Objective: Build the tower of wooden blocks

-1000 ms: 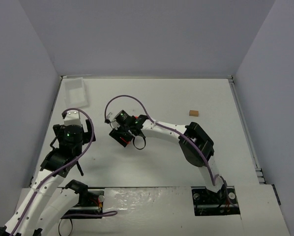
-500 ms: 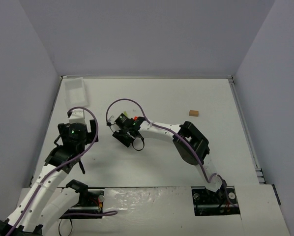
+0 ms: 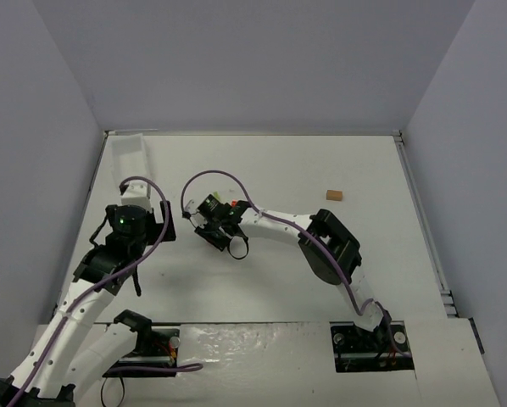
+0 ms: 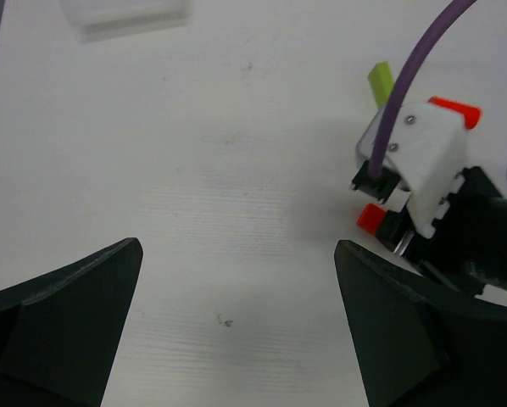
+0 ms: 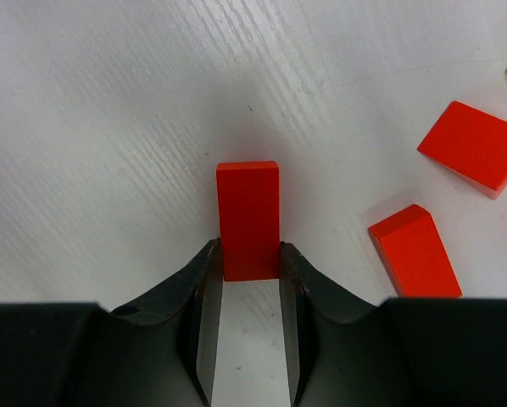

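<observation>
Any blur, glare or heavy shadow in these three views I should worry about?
Right wrist: red block and table grain sharp, with a soft shadow just beyond the block. Left wrist: the left gripper shows as dark, soft-edged fingers; the tray nearly washes into the white table. Top: glare patches on the glossy strip between the arm bases.

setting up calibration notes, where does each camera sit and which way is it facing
Top external: fixed above and behind the bases, looking down at the table; left arm and right arm both show.
Left wrist: on the left arm, facing the table past the open left gripper, whose two fingers show.
Right wrist: on the right arm, facing the table between the fingers of the right gripper, closed on a red block.
Shared: top and left wrist views both show the tray and the right arm's wrist.
</observation>
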Available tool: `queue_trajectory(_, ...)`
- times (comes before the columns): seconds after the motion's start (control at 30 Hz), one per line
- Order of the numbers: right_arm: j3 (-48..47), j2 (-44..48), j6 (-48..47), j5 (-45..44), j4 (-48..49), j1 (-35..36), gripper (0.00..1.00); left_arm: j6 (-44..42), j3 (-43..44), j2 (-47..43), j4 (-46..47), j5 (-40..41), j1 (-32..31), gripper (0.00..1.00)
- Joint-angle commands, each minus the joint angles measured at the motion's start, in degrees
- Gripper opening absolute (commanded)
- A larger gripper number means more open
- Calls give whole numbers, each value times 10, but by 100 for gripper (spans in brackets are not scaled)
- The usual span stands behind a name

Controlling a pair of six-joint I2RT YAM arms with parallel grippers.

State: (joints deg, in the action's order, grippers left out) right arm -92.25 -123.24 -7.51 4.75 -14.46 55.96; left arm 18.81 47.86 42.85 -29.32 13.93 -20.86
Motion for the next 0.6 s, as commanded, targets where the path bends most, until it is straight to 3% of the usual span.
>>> queue_trajectory(0.0,-11,147,-10,-5,30,-1,0,21,97,33,46,-106,7,95)
queue_trajectory(0.13,-7,211,-1,-2,57,-1,0,49,151,66,68,-198,13,91)
queue_trajectory(0.3,20,287,3,-26,94,-2,0,58,219,99,75,-250,17,90)
queue_trajectory(0.57,40,348,1,-22,123,-2,0,121,249,148,157,-375,19,83)
